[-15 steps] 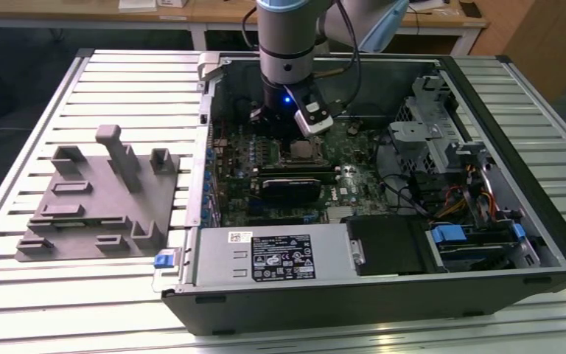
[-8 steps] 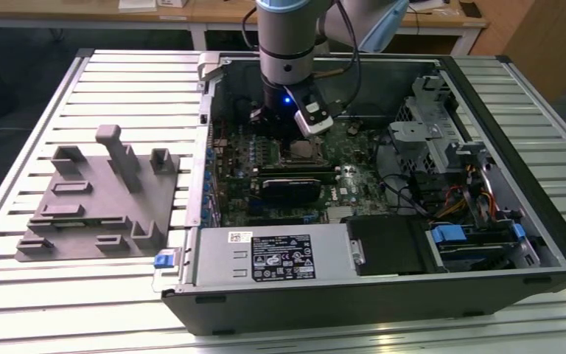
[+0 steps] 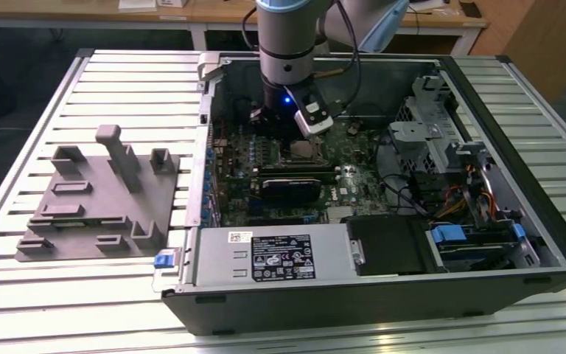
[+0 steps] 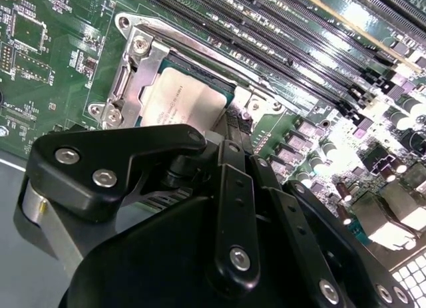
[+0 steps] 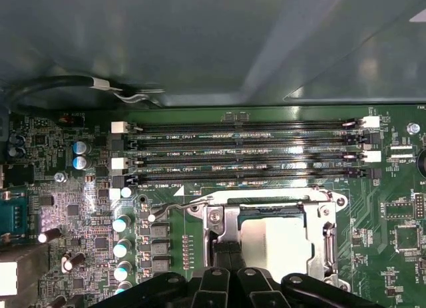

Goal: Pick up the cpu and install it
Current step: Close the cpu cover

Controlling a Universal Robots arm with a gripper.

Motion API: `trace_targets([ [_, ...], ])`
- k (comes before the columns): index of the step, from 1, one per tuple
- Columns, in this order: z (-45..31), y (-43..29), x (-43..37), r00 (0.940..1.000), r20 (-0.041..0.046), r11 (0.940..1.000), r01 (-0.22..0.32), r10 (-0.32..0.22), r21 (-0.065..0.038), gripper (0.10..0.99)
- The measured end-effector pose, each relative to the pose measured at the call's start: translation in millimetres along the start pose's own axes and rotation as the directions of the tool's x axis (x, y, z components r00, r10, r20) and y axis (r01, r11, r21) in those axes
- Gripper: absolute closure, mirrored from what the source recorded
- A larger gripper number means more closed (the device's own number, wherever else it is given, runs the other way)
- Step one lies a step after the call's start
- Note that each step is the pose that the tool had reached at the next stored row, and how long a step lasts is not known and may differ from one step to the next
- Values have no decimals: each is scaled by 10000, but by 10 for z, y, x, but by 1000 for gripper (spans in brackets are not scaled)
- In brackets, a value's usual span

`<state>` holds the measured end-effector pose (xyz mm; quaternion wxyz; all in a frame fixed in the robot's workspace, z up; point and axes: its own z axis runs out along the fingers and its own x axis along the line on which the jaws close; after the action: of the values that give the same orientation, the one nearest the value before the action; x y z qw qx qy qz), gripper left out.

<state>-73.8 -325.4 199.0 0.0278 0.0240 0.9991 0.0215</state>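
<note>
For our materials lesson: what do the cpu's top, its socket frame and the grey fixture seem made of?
The cpu top: likely pale metal, with a dull sheen. The socket frame: bright metal, glinting edges and screws. The grey fixture: probably matte plastic; no shine.

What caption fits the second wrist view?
The gripper at the edge of the cpu sitting in its socket frame.
</note>
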Motion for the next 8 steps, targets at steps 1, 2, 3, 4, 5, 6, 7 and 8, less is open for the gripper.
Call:
trace_targets([
  [1,-7,0,0,10000,-1,10000,0,0,2,980],
  [2,-16,0,0,10000,-4,10000,0,0,6,980],
  [3,-24,0,-1,10000,-3,10000,0,0,5,980],
  [4,-33,1,-1,10000,-4,10000,0,0,5,980],
  [5,-44,1,-2,10000,-4,10000,0,0,5,980],
  [6,-59,2,-2,10000,-4,10000,0,0,5,980],
  [7,-75,2,-3,10000,-4,10000,0,0,6,980],
  [8,-93,3,-4,10000,-4,10000,-1,1,6,980],
])
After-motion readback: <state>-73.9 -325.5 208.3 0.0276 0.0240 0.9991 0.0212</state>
